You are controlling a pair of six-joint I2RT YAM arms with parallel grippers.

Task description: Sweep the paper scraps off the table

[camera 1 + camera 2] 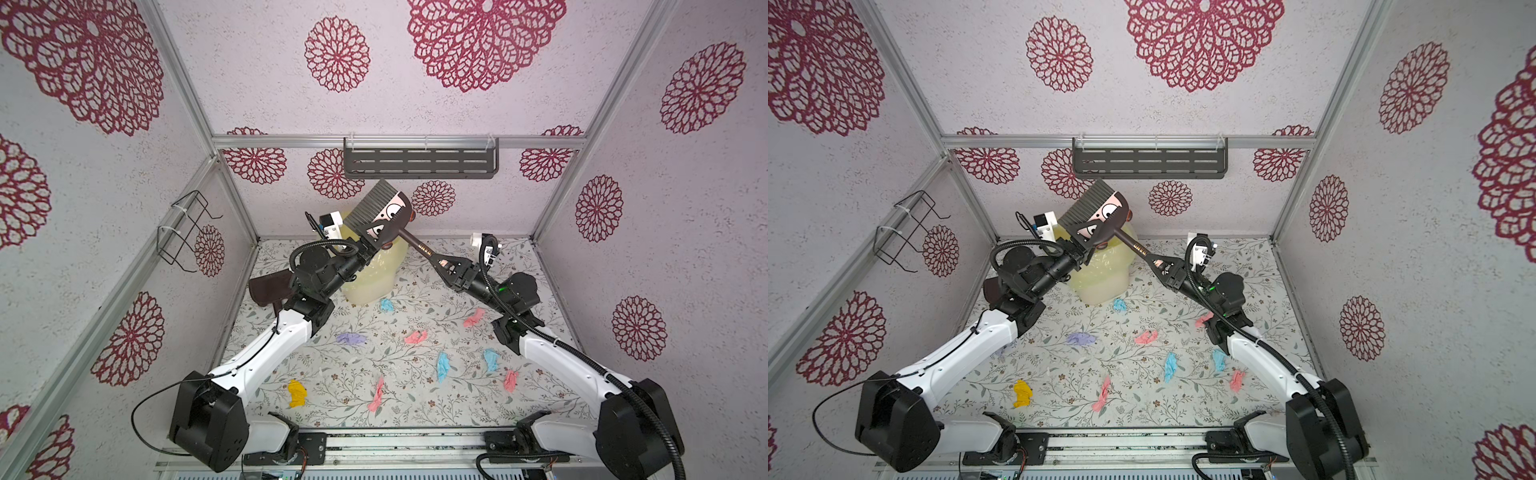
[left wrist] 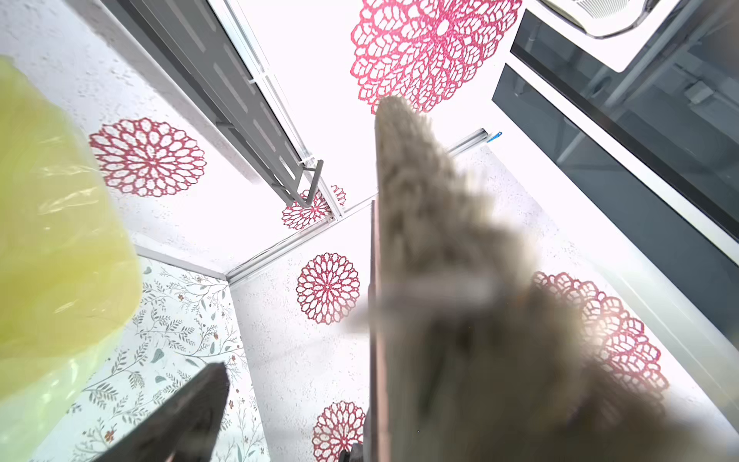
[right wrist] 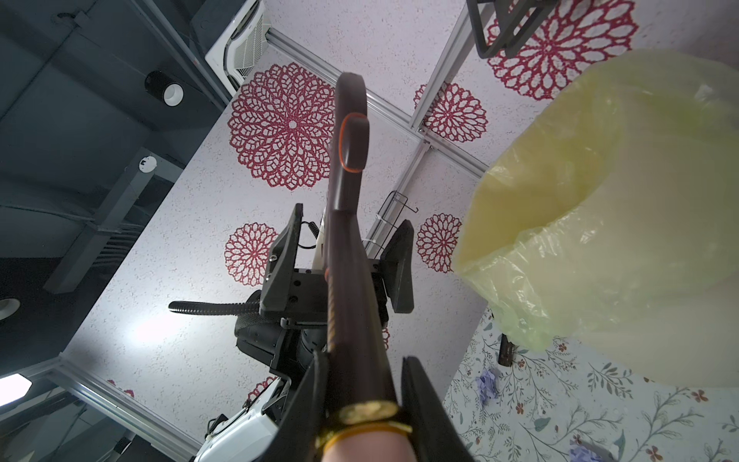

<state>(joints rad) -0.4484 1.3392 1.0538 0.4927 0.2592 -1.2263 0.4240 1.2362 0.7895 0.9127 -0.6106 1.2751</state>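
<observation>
the right claw (image 3: 364, 366) is pinched on the lower end of the hand broom (image 1: 384, 216) handle. it holds the broom slanted up in the air, grey bristles highest, above the bin lined with a yellow bag (image 1: 374, 278). the left claw (image 3: 344, 256) stands spread wide, one jaw on each side of the broom's neck. in the right wrist view neither jaw appears to touch it.

the paper scraps lie loose on the table (image 1: 332, 361), all well below the broom. a light blue scrap (image 1: 386, 304) sits just beside the bin, a lilac scrap (image 1: 351, 338) is toward the left arm, and a pink scrap (image 1: 415, 336) is near the middle. a yellow scrap (image 1: 297, 392) lies close to the front edge, and other pink and blue wads are spread toward the right arm.

they look feather-light, soft and crumpled, so they will likely skid, roll or snag in the bristles rather than resist. pinching each one seems a poor bet. the better hold is indirect: bristles laid low on the table, with slow strokes herding the wads together. the brown dustpan (image 1: 268, 289) lies by the left wall, half hidden behind the left arm. the free claw would probably take it by its handle, though little of that shows.
</observation>
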